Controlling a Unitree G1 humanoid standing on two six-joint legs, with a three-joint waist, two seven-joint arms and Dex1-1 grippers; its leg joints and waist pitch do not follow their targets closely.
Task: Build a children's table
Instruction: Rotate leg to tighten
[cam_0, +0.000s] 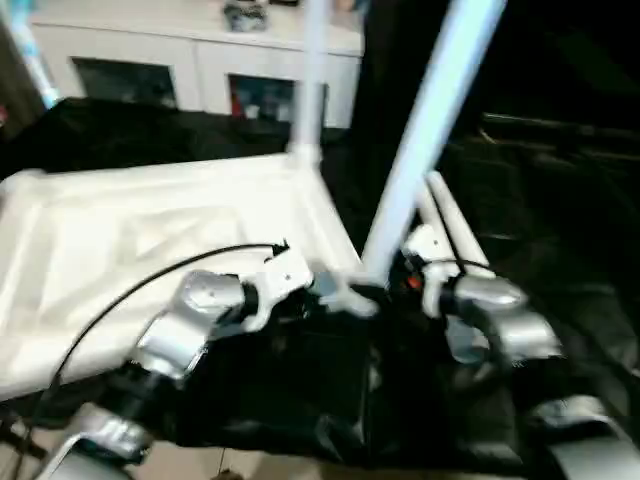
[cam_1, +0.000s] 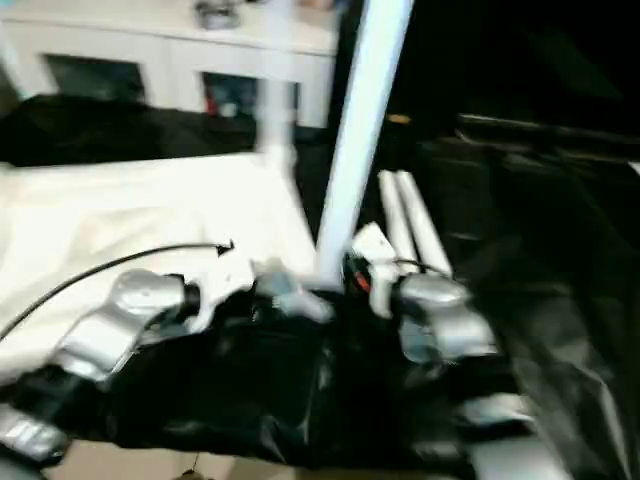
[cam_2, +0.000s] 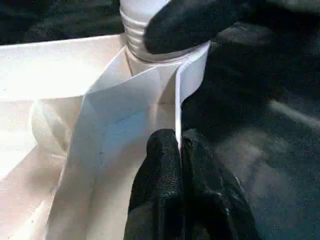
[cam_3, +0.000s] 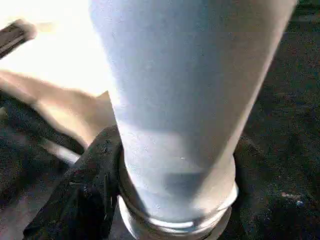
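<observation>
The white tabletop lies upside down, ribbed underside up, on the black-draped table. One white leg stands upright in its far right corner socket. At the near right corner a second leg leans to the right, its ringed base at the socket. My right gripper is partly open around this leg low down, with a black finger pressed to its side. Pinching the thin white rim wall just below that corner is my left gripper, shut.
Two loose white legs lie side by side on the black cloth right of the tabletop. A white cabinet with glass doors stands behind the table. A black cable arcs over my left forearm.
</observation>
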